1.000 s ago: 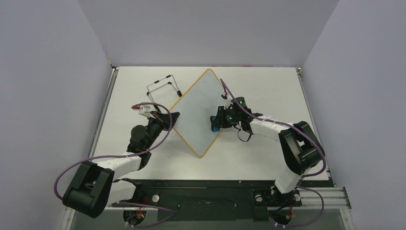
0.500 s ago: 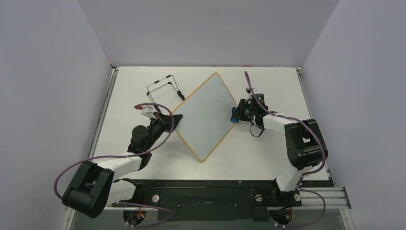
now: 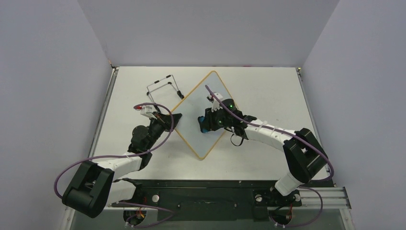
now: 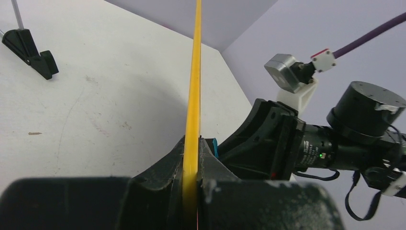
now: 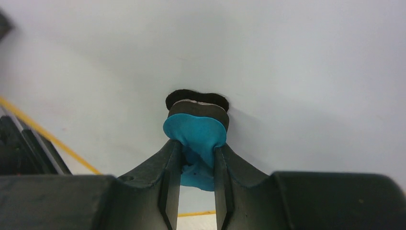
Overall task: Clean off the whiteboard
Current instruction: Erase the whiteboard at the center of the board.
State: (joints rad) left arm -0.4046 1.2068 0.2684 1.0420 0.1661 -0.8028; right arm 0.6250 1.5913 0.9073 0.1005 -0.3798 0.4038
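Left pincer (image 4: 191,146) clamps the whiteboard (image 3: 190,120) edge; right pincer (image 5: 196,158) presses its gripped eraser (image 5: 195,132) on; face looks clean.

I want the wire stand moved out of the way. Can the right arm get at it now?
Probably not: the whiteboard, clamped by the left gripper, stands between the right gripper and the wire stand, and that gripper is busy holding the blue eraser.

Off-task items on the white table (image 3: 268,86)
A thin silver wire stand (image 3: 163,88) sits far left — black-footed; pale grey walls (image 3: 201,33) enclose it.
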